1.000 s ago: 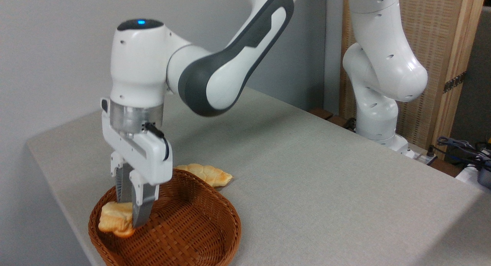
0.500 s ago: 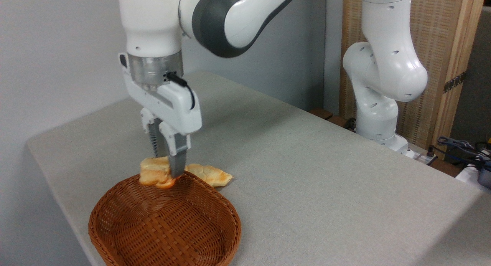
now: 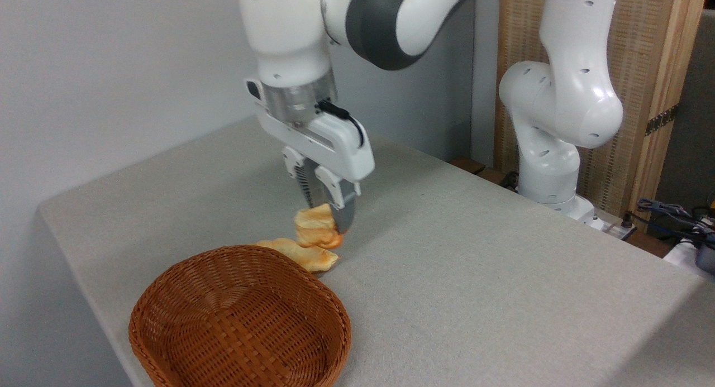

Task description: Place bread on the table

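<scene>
1. While you look over the table (image 3: 475,275), note its rounded left corner near the grey wall and its near-left edge running down past the wicker basket (image 3: 240,317); the grey-beige cloth lies bare and wide to the right of the gripper and toward the arm's white base (image 3: 553,191).
2. You have the basket sitting at the near-left edge with nothing showing inside it, and a flat leaf-shaped pastry (image 3: 301,254) lying on the cloth just behind its rim.
3. You see the gripper (image 3: 329,222) hanging fingers-down above the cloth, beyond the basket and just above the pastry's far end.
4. Your fingers (image 3: 345,214) are drawn close together, pinching the bread (image 3: 316,226) by its right side; the ribbed inner pad of the far finger shows above the bun.
5. You can see the bread held in the air, clear of the basket; whether its lower edge touches the pastry beneath cannot be told.
6. Your bread is a small thick bun, pale golden on its face, toasted orange-brown at the lower rim, lumpy along the edge, tilted in the grip.
</scene>
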